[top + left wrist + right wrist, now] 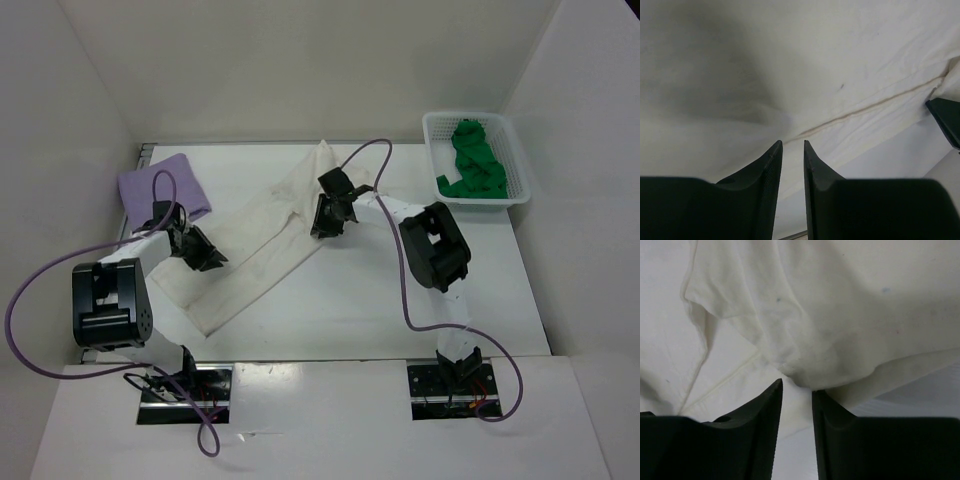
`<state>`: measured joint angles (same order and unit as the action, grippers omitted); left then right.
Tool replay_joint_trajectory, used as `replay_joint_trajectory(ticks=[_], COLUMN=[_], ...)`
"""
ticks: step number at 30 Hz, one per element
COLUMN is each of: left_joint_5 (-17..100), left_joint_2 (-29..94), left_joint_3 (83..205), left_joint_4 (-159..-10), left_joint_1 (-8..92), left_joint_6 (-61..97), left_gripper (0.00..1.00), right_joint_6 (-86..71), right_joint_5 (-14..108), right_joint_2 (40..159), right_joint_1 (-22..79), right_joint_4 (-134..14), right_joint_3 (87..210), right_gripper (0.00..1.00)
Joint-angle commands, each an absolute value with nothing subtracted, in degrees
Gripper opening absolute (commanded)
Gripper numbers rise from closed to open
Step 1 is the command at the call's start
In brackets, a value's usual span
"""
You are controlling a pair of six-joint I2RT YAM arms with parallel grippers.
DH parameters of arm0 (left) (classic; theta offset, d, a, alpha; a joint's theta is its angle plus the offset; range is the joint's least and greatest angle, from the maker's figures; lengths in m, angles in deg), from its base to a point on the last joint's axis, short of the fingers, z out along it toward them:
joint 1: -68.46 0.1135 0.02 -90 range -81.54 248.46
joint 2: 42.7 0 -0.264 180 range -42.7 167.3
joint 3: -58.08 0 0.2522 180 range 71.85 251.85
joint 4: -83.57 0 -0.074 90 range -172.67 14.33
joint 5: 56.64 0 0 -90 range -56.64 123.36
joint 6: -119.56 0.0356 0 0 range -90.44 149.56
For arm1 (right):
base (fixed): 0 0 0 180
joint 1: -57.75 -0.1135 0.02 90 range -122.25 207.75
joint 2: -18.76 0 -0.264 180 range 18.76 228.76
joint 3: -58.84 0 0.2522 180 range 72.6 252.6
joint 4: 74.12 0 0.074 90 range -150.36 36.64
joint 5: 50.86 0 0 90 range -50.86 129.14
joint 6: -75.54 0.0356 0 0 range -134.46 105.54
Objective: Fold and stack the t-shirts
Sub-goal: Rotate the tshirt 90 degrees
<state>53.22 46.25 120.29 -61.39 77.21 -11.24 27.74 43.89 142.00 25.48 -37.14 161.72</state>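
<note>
Starting nearest: left gripper is moving at cream t-shirt hem, jaws narrow, grip can't be told. Right gripper is parted over its far end, cloth spread for folding. Lavender t-shirt is folded beyond; green t-shirt is kept in the basket.

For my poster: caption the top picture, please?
Left gripper and right gripper over the cream t-shirt; green t-shirt in the basket.

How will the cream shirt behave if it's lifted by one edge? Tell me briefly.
Probably floppy: the cream shirt lies creased and folded over itself, so a lifted edge should drape and sag. Likely light, since the thin cloth hugs the table. Pushed, it may bunch rather than slide as one piece; a ridge stands bunched at the right pincer.
</note>
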Motion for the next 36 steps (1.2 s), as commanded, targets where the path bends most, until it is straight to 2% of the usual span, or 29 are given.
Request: replay_joint_trajectory(ticks=[1, 6, 9, 10, 13, 15, 19, 30, 36], left_joint_5=[56.4, 57.4, 58.7, 59.2, 59.9, 60.4, 61.0, 61.8, 61.8], left_joint_2=[45.2, 36.7, 31.5, 29.6, 27.0, 25.3, 22.2, 17.6, 19.3], left_joint_3=[121.9, 124.9, 124.9, 124.9, 124.4, 123.8, 121.6, 119.6, 118.8], left_joint_4=[-61.3, -59.4, -59.4, -59.4, -58.8, -58.2, -57.6, -53.5, -53.5], left_joint_1=[77.3, 76.8, 76.1, 75.5, 73.8, 73.1, 72.0, 71.4, 70.3], left_joint_6=[-11.8, -11.8, -11.2, -11.2, -10.0, -10.0, -10.0, -11.7, -12.4], left_gripper=[0.31, 0.35, 0.35, 0.35, 0.29, 0.29, 0.29, 0.3, 0.33], right_joint_6=[25.4, 24.3, 23.8, 23.8, 23.8, 23.8, 22.6, 16.5, 14.4], right_joint_5=[45.0, 45.7, 47.1, 45.5, 44.1, 43.5, 43.5, 40.0, 46.6], right_joint_2=[137.9, 130.0, 130.2, 131.2, 134.8, 136.8, 142.7, 163.5, 173.9], right_joint_1=[25.1, 26.5, 28.1, 28.9, 30.6, 32.2, 34.1, 38.8, 42.7], right_joint_4=[-36.6, -37.2, -38.3, -38.3, -40.7, -41.3, -40.5, -27.0, -16.7], right_joint_3=[160.4, 158.2, 156.4, 156.4, 155.8, 157.1, 162.2, 194.6, 221.4], right_gripper=[0.38, 0.42, 0.21, 0.1, 0.03, 0.0, 0.0, 0.0, 0.0])
